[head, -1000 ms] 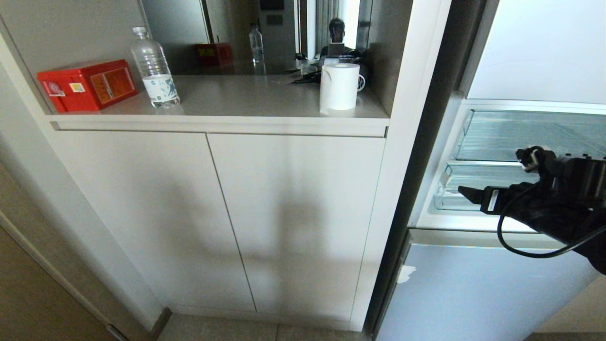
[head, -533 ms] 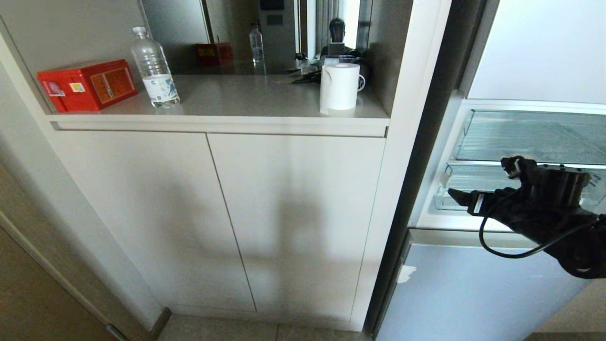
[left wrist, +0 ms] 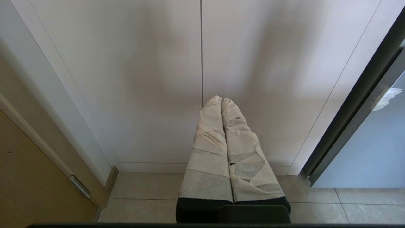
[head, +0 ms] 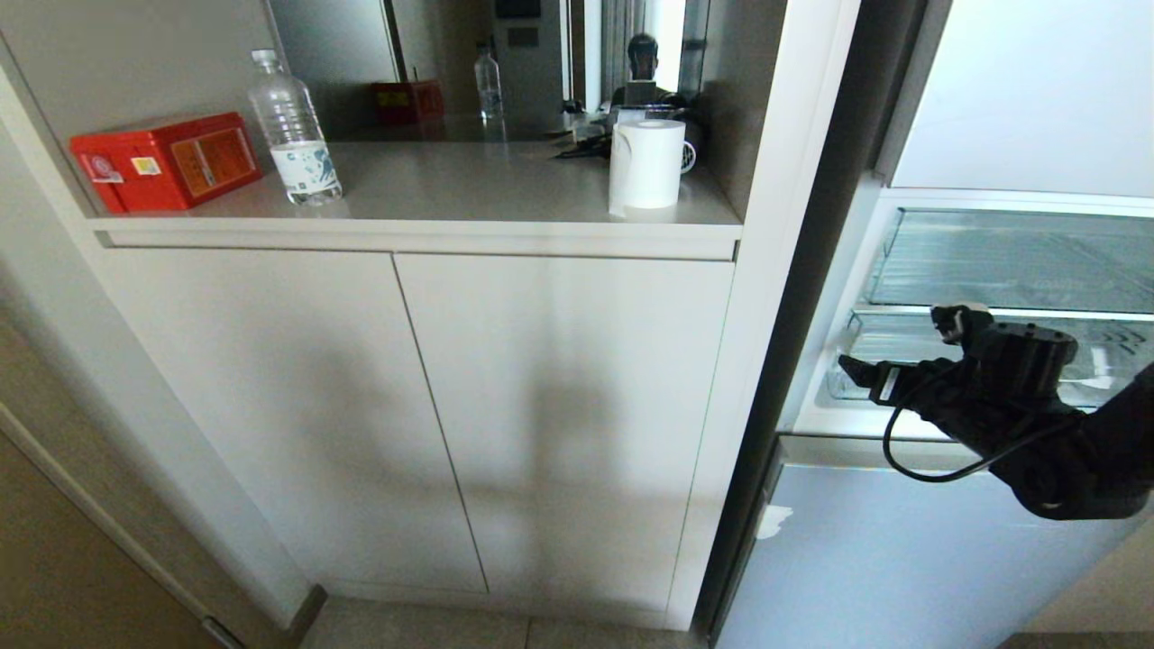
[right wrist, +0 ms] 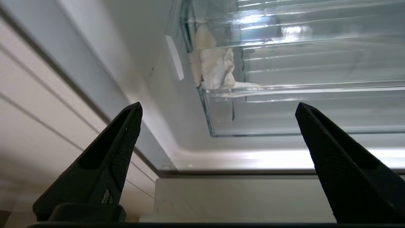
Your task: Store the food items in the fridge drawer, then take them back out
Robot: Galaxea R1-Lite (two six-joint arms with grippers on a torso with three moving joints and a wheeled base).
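No food shows; the wide clear plastic fridge drawer (head: pixel 1095 365) at the fridge's bottom is partly hidden behind the black right gripper (right wrist: pixel 218 109), fingers wide apart. The left gripper (left wrist: pixel 220 100), fingers pressed together, hangs before white cupboard doors (head: pixel 415 406) and a tiled floor (left wrist: pixel 148 196).

The right hand (right wrist: pixel 218 107) hangs with fingers spread wide just before the fridge drawer (head: pixel 911 353); nothing stands between them. Above it the upper clear bin (head: pixel 1010 261) roofs the gap. A crumpled white wad (right wrist: pixel 215 68) fills the drawer's near corner beside the fridge wall.
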